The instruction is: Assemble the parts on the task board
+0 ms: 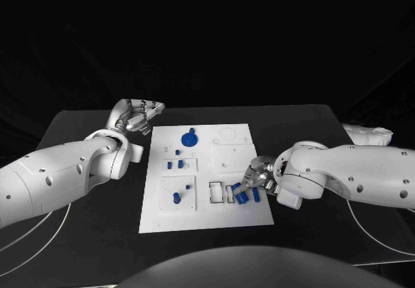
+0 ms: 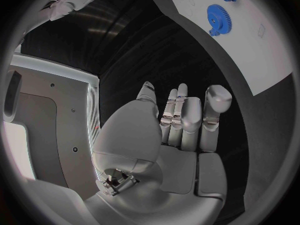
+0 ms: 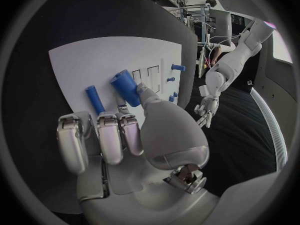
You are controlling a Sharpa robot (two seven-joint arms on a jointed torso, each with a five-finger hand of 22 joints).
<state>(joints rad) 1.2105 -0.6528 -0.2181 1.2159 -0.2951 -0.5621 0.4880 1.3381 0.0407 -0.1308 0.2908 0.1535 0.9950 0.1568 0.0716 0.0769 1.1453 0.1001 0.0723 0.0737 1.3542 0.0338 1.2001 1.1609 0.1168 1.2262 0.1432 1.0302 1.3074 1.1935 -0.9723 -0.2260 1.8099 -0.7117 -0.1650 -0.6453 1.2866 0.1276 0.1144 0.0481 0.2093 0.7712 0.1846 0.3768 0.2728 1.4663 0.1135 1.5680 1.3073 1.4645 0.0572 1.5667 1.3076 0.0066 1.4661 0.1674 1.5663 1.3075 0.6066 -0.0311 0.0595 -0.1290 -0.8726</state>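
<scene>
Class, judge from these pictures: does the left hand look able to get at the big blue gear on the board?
Probably yes. The left hand hovers open beside the board's far-left corner, and nothing stands between it and the gear.

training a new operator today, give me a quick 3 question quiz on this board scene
1. True or false: the left hand is holding a blue part.
2. Which hand is over the task board? A) left B) right C) both
3. Fill in: the blue gear lies near the board's ____ edge, far or near as seen from the robot.

Key
1. False: it hovers over the black table beside the board's far left corner, fingers apart, nothing in it.
2. B: the right hand is at the board's right side and grips a blue cylinder, with another blue peg beside it.
3. far
</scene>
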